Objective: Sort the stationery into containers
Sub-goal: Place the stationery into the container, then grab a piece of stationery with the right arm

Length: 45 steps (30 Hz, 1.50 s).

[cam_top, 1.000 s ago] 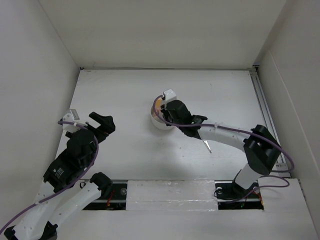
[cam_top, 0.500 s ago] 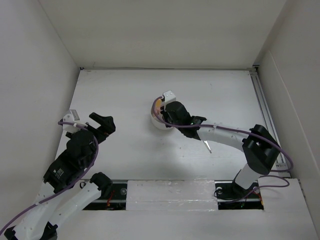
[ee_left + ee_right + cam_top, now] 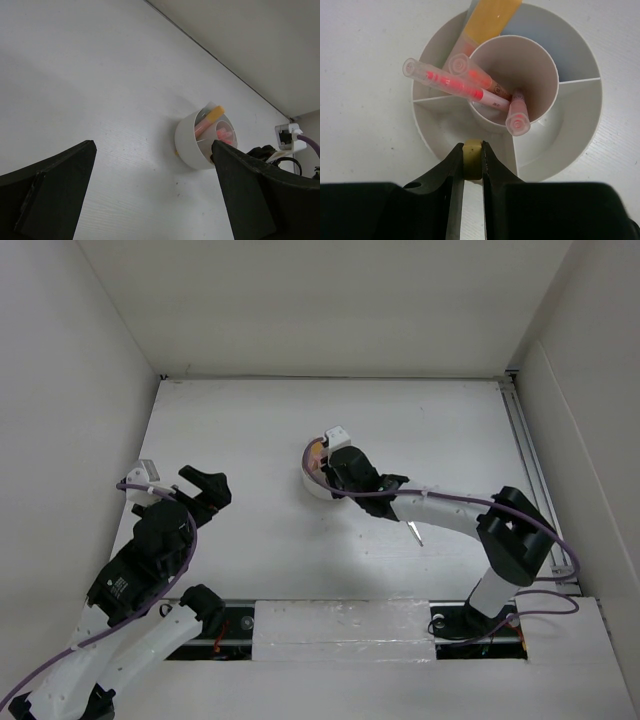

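The round white organizer [image 3: 570, 130] fills the right wrist view. Three thin pink pens [image 3: 452, 82] lean in and over its central cup. An orange highlighter [image 3: 487, 17] stands in a far wedge. My right gripper [image 3: 472, 162] is shut on a tiny yellowish eraser bit [image 3: 472, 159], held just above the organizer's near rim. In the top view the right gripper [image 3: 338, 468] covers part of the organizer [image 3: 314, 480]. My left gripper [image 3: 205, 488] is open and empty, well to the left. In the left wrist view the organizer [image 3: 192, 142] lies ahead between the fingers [image 3: 50, 195].
A thin grey pointed item [image 3: 414, 532] lies on the table beside the right forearm, its other end hidden under the arm. A tiny yellowish speck [image 3: 176, 151] sits at the organizer's base. White walls enclose the table on the left, back and right.
My right gripper has lowered slightly over the organizer with the eraser bit in it. The left arm has not moved.
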Motion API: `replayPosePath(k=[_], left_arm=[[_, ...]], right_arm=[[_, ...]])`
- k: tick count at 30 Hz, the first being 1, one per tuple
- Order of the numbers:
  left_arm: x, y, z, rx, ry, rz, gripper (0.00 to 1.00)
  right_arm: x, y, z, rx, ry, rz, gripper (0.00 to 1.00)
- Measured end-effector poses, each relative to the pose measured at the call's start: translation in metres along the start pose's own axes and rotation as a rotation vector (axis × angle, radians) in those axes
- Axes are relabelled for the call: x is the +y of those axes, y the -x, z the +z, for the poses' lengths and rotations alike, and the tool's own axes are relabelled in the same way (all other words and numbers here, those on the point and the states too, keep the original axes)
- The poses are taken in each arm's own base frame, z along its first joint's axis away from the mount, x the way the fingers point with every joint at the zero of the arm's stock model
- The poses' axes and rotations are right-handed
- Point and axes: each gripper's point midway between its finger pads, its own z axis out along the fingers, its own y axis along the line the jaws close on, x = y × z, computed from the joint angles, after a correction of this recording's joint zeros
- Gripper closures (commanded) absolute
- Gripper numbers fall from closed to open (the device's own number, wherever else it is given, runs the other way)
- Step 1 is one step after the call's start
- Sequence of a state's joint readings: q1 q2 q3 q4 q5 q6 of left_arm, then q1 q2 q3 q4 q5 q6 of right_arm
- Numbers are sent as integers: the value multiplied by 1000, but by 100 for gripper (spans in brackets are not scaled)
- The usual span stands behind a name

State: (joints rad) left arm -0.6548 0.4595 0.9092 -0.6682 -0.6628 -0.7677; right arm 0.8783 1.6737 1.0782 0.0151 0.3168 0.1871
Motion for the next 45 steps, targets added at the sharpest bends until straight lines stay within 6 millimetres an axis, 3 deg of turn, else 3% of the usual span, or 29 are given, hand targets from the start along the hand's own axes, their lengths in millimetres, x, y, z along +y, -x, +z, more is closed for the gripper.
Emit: replayPosePath(k=[6, 9, 10, 23, 29, 39, 43, 45], left_arm=[[0, 0, 0, 0, 0, 0, 0], [0, 0, 0, 0, 0, 1, 0], [0, 0, 0, 0, 0, 2, 0], [0, 0, 0, 0, 0, 5, 0], [0, 0, 0, 0, 0, 5, 0], [0, 0, 0, 0, -1, 4, 0], [0, 2, -2, -8, -9, -5, 0], [0, 4, -4, -13, -19, -12, 0]], right_arm=[[0, -5, 1, 9, 0, -2, 79], [0, -5, 1, 5, 2, 3, 55], [0, -4, 1, 3, 3, 5, 52], [4, 3, -3, -17, 15, 10, 47], [6, 16, -13, -50, 32, 21, 47], [3, 68, -71, -191, 72, 70, 46], [-15, 59, -99, -205, 65, 114, 44], [-36, 46, -109, -193, 46, 151, 41]])
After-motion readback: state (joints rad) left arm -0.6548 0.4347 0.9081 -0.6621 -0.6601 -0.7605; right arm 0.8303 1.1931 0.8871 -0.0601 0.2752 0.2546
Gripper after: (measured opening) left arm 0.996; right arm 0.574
